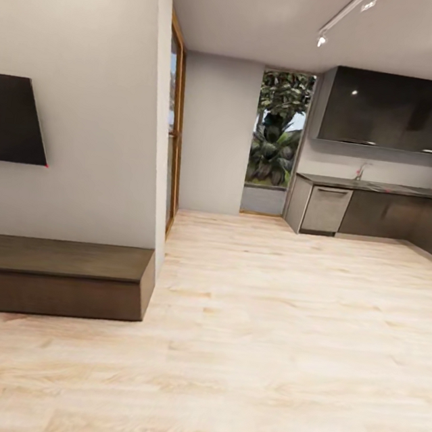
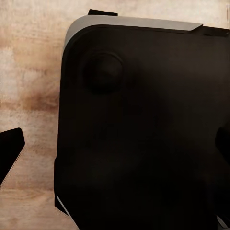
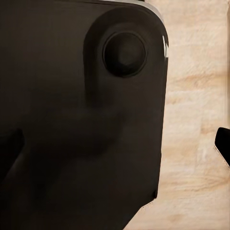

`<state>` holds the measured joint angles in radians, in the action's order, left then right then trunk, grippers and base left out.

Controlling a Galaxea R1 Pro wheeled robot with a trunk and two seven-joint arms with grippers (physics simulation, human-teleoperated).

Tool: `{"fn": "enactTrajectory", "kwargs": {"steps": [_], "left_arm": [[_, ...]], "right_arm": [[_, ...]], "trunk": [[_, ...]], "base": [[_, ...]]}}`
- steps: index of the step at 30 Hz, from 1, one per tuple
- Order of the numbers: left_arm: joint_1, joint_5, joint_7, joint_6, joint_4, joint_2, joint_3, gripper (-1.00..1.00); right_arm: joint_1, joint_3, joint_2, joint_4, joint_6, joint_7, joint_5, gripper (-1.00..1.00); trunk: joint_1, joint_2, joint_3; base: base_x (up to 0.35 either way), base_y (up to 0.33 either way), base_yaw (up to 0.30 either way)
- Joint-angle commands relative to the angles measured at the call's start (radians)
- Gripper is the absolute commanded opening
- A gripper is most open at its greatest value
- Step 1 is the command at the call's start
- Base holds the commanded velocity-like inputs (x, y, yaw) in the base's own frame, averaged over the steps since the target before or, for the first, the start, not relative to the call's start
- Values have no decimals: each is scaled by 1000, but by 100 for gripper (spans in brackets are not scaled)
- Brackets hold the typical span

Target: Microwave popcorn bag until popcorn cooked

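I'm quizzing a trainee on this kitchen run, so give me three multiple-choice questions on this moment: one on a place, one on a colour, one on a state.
1. Where is the countertop in the head view?
A. far right
B. near left
C. centre foreground

2. What colour is the floor?
A. dark grey
B. light wood
C. white tile

3. What do the wrist views look down on?
A. dark robot base over floor
B. microwave
C. popcorn bag

Answers: A, it runs under dark wall cabinets at far right; B, pale planks; A, a black rounded body above the wood.
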<state>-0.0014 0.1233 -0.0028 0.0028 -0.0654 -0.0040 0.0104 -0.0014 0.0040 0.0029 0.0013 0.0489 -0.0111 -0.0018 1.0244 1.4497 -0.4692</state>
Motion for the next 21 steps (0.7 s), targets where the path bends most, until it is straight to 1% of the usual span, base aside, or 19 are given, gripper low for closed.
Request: {"fn": "enactTrajectory", "kwargs": {"steps": [1,4,8,12,14,17,21], "left_arm": [[0,9,0,0,-1,0,1,100],[0,9,5,0,-1,-1,2,100],[0,9,38,-8,-1,-2,3,100],[0,8,48,-11,-1,-8,2,100],[0,7,49,-12,-2,-8,3,100],[0,7,49,-13,-2,-8,3,100],[0,5,49,-15,-6,-8,2,100]], "right_arm": [[0,0,0,0,3,-1,0,100],[0,0,0,0,3,-1,0,100],[0,1,0,0,3,-1,1,100],[0,1,-1,0,7,-1,4,100],[0,0,-1,0,44,-1,2,100],[0,-1,-1,0,54,-1,-1,100],[0,-4,-1,0,53,-1,-7,100]], "trunk": [[1,0,-1],[1,0,-1],[1,0,-1],[1,0,-1],[1,0,-1],[1,0,-1],[1,0,-1]], "base": [[326,0,0],[326,0,0],[326,0,0],[326,0,0],[326,0,0],[326,0,-8],[292,0,-194]]}}
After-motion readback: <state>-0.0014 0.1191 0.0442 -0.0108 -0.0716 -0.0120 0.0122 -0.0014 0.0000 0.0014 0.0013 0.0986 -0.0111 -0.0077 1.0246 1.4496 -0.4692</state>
